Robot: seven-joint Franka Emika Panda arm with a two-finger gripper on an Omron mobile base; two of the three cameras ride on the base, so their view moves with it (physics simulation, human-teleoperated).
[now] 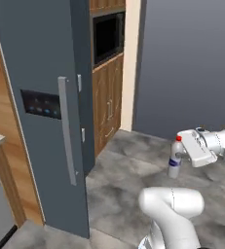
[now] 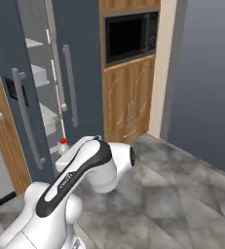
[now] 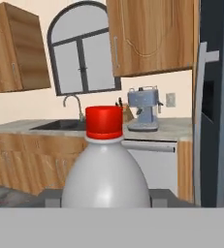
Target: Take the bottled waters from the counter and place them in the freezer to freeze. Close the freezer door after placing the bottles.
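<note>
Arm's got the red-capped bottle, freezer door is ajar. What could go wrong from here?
1. The bottle is gripped high, near its neck, by the gripper; most of its body hangs below, so it may swing or slip during a fast move.
2. The freezer door stands between arm and shelves; the gap looks narrow, so the bottle or arm could clip the door's edge.
3. The arm is folded tight over its base, which could limit reach into the freezer.

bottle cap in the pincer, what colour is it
Red; the cap on the held bottle shows best in the hand view.
</note>
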